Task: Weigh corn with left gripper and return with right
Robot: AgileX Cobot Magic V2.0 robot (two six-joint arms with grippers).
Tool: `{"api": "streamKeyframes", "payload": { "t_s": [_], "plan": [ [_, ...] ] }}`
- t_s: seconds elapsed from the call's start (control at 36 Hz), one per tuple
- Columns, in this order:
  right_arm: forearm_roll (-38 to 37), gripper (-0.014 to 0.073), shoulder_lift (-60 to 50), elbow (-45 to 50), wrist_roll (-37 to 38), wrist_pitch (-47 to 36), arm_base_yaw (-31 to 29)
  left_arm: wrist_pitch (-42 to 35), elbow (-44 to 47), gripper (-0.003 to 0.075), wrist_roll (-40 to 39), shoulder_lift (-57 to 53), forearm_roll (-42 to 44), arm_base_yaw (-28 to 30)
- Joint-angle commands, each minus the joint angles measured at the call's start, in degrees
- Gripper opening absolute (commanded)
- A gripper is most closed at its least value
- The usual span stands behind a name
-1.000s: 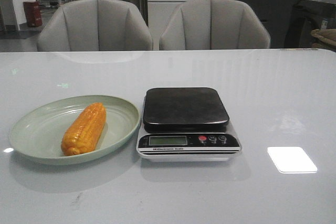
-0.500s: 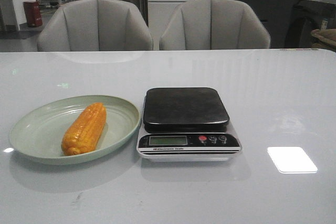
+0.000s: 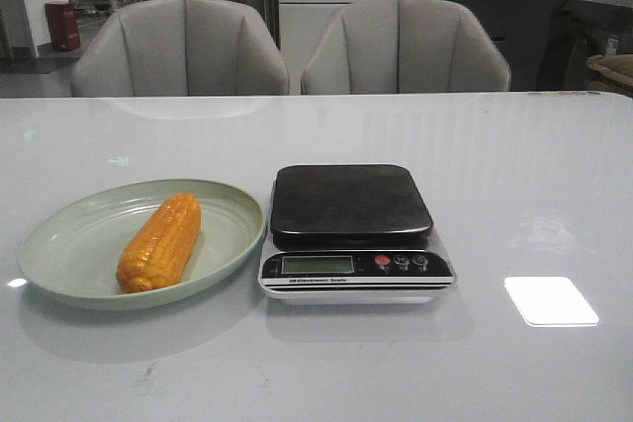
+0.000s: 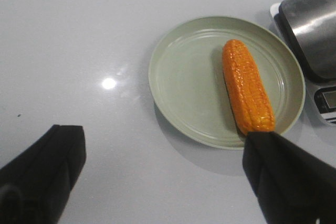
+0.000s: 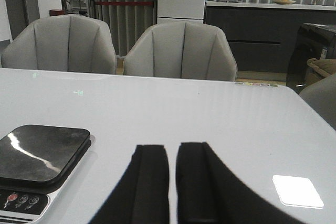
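The orange-yellow corn lies lengthways on the pale green plate at the left of the table. Both also show in the left wrist view: the corn and the plate. The left gripper hangs open and empty above the bare table, short of the plate, one jaw tip over the corn's near end. The right gripper is part open and empty, above the table to the right of the scale. Neither gripper shows in the front view.
A digital kitchen scale with a dark platform stands right beside the plate, its display and buttons towards me. Two grey chairs stand behind the far table edge. A bright light patch lies on the table at the right.
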Motion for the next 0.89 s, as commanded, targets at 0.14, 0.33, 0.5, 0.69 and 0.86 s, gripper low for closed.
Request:
{"api": "streamKeyframes", "payload": {
  "t_s": [0.14,0.33,0.5,0.69,0.86],
  "plan": [
    [-0.8,0.0213,-1.1,0.6,-0.1,-4.8,-0.4,1.1,-12.7,0.0636,-2.3,19.1,-0.8,-7.8],
    [-0.8,0.0213,-1.1,0.6,-0.1,-4.8,-0.4,1.4,-19.9,0.0571,-4.8,34.9,-0.9,-12.2],
    [-0.8,0.0213,-1.1,0.6,-0.1,-4.8,-0.4,1.0,-23.4,0.0554,-4.8,42.4,-3.3,-12.9],
    [-0.8,0.0213,-1.1,0.6,-0.1,-4.8,-0.4,0.6,-26.7,0.0554,-5.1,48.5,-5.7,-12.9],
    [-0.8,0.0213,-1.1,0.6,-0.1,-4.8,-0.4,3.4,-29.2,0.0495,-5.1,52.6,-6.7,-12.9]
  ]
}}
